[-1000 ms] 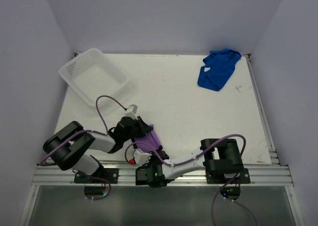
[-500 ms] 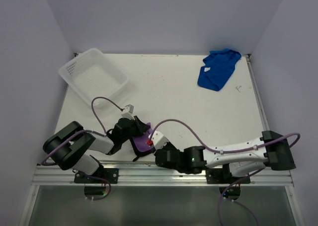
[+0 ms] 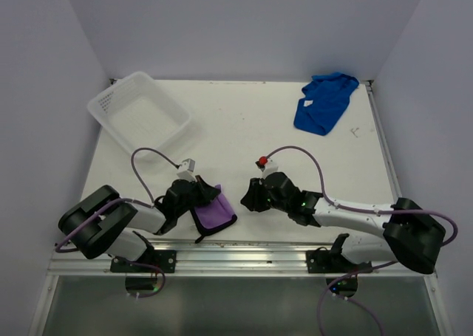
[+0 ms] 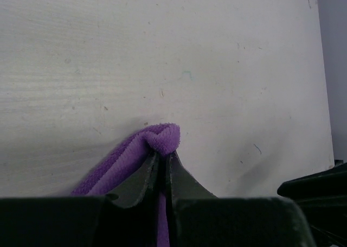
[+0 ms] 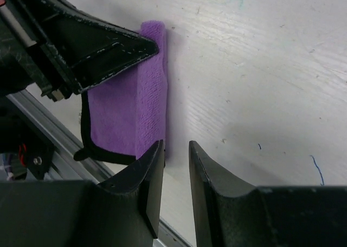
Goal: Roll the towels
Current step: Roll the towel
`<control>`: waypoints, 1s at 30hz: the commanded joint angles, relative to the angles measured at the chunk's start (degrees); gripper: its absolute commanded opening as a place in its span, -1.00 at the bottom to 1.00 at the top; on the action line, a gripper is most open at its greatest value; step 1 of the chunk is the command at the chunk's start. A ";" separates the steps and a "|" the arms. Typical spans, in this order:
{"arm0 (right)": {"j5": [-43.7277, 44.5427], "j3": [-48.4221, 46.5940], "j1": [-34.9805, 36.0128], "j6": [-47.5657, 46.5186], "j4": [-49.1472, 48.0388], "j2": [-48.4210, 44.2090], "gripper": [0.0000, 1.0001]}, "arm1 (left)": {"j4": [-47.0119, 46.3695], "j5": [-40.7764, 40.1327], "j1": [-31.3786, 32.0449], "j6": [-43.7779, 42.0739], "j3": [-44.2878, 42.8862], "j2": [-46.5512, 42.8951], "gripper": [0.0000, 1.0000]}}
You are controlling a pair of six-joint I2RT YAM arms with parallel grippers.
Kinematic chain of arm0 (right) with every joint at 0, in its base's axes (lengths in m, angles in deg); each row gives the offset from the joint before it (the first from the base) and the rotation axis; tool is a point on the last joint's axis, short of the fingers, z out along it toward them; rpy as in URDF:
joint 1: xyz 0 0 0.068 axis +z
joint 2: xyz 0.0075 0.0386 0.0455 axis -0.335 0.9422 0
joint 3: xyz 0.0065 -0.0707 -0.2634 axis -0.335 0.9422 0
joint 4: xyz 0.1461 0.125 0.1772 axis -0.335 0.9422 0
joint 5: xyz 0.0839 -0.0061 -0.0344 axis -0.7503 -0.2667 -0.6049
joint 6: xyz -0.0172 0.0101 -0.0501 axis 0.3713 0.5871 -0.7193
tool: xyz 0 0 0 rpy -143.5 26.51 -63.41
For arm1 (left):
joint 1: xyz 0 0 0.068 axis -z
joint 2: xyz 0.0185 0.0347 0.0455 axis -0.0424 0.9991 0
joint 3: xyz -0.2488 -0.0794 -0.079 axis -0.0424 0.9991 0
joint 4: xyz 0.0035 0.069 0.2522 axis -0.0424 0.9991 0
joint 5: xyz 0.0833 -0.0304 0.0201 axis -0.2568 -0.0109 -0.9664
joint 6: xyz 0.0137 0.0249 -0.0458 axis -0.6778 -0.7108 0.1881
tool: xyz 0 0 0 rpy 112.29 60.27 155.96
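My left end effector (image 4: pixel 161 161) was clamped on a raised fold of the purple towel (image 3: pixel 214 216), which lay folded but not rolled at the near left of the tabletop (image 3: pixel 259 144). My right end effector (image 5: pixel 172 152) stood just beside it, fingers slightly apart and empty. The blue towel (image 3: pixel 323 103) lay crumpled at the far right corner. Judged progress: neither towel rolled.
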 commanded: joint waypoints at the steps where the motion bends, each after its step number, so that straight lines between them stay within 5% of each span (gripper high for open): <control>1: -9.51 1.19 -2.41 6.30 -10.87 5.06 -0.42 | -2.18 -1.98 -0.27 -1.82 0.78 -1.29 -1.00; 12: -16.11 1.98 -2.24 10.18 -21.51 15.46 -0.35 | -1.39 -2.59 -0.27 -2.43 1.48 -2.78 -1.00; 30: -12.25 0.22 3.47 9.82 -18.17 20.47 -0.16 | -3.67 -5.58 -0.27 -1.03 4.99 -4.45 -1.00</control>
